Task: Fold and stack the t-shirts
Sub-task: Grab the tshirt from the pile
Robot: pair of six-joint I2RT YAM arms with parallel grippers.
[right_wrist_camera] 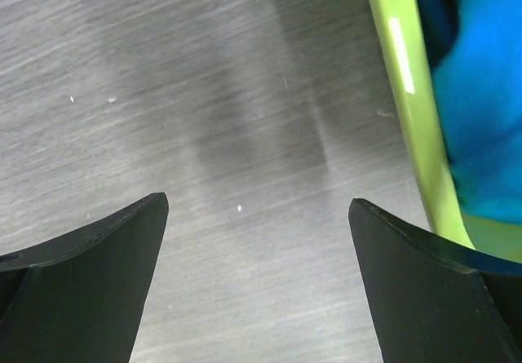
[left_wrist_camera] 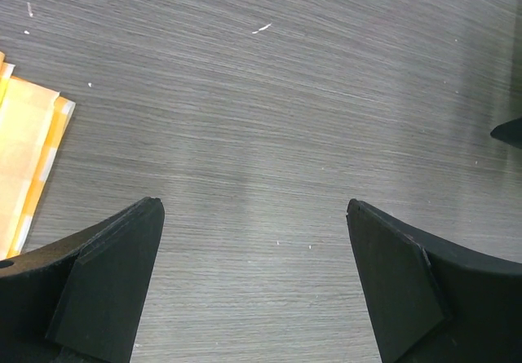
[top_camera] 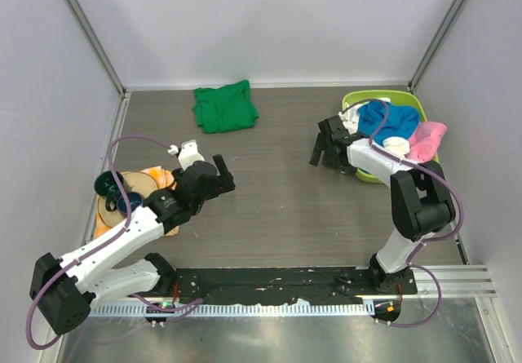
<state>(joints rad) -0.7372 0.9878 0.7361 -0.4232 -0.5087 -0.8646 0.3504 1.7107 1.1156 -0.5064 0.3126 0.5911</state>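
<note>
A green t-shirt (top_camera: 224, 108) lies folded on the table at the back, left of the middle. A blue t-shirt (top_camera: 390, 120) (right_wrist_camera: 481, 94), a pink one (top_camera: 428, 139) and a bit of white cloth (top_camera: 397, 144) are piled in a lime-green basket (top_camera: 404, 96) (right_wrist_camera: 404, 94) at the back right. My left gripper (top_camera: 226, 175) (left_wrist_camera: 253, 208) hovers open over bare table, well in front of the green t-shirt. Just left of the basket's rim, my right gripper (top_camera: 324, 152) (right_wrist_camera: 258, 204) is open over the tabletop. Neither gripper holds anything.
An orange-yellow checked cloth (top_camera: 155, 179) (left_wrist_camera: 24, 159) lies at the left beside the left arm, with dark round dishes (top_camera: 110, 185) and a tan plate (top_camera: 134, 188) on it. White walls close off the table on three sides.
</note>
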